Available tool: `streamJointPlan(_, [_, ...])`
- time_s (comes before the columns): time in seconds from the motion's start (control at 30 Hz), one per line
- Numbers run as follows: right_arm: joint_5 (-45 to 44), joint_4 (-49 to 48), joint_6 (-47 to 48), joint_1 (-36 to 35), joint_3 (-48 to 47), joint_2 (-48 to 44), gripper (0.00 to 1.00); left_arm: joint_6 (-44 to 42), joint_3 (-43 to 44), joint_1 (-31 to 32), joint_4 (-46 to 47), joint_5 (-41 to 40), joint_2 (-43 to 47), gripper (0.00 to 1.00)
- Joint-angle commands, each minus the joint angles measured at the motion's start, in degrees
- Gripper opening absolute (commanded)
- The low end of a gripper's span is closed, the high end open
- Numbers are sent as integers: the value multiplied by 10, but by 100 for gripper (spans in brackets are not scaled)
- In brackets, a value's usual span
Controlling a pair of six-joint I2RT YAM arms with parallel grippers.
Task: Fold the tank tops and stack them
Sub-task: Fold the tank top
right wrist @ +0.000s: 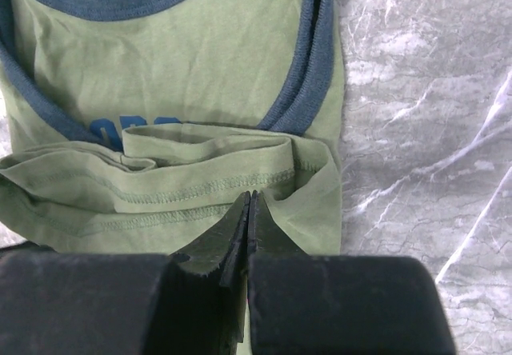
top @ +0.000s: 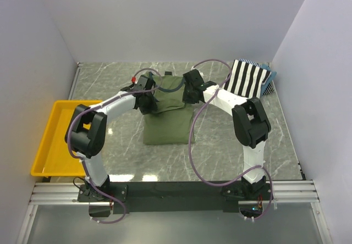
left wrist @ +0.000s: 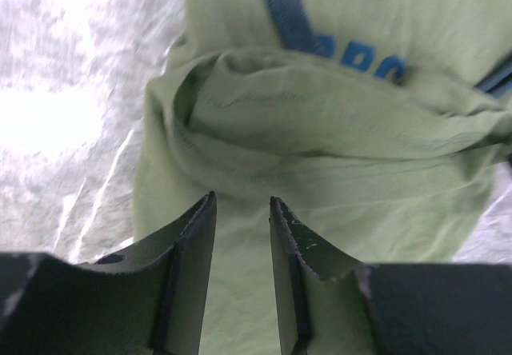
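The olive-green tank top [top: 165,124] lies in the middle of the counter [top: 220,139], about midway between the left and right edges. It is folded into a rough upright rectangle, with its neck end towards the far edge. Its lower part is doubled up over the chest, so the stitched hem [right wrist: 208,183] runs across the garment in a rumpled ridge. That ridge partly covers the blue lettering [left wrist: 368,63]. Navy trim [right wrist: 104,3] rings the neckline and the arm openings.

The left claw [top: 147,107] hovers at the left side of that bunched fold. In the left wrist view its fingers [left wrist: 196,243] are spread, and green cloth shows below the gap between them. The right claw [top: 190,100] sits at the right side of the same fold, close to the garment's right edge. Its two fingers [right wrist: 232,227] are pressed together, with their tips at the folded hem. Whether any cloth is caught between them cannot be told.

The black-and-white striped tank top [top: 248,78] lies in the far right corner of the counter, well apart from the green one and from both claws. A yellow tray [top: 41,145] sits along the left edge, towards the near left corner.
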State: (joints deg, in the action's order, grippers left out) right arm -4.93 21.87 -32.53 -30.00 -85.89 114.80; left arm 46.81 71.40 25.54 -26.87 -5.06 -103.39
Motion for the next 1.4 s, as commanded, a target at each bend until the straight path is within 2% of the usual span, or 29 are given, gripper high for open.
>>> streamJointPlan(0.0, [-10, -8, 0, 5, 5, -27, 0, 12, 38, 0, 15, -14, -9, 38])
streamJointPlan(0.37, [-6, -17, -2, 6, 35, -58, 0, 20, 46, -1, 15, -7, -21, 34])
streamJointPlan(0.67, [-8, -20, -3, 6, 44, -72, 1, 30, 42, -8, 7, -20, 17, 43])
streamJointPlan(1.07, [-8, -27, -9, 5, 61, -82, 0, 183, -7, -9, -9, -28, 48, 40])
streamJointPlan(1.37, [-8, -27, -10, 6, 65, -83, 0, 225, -2, -8, -3, -16, 32, 40])
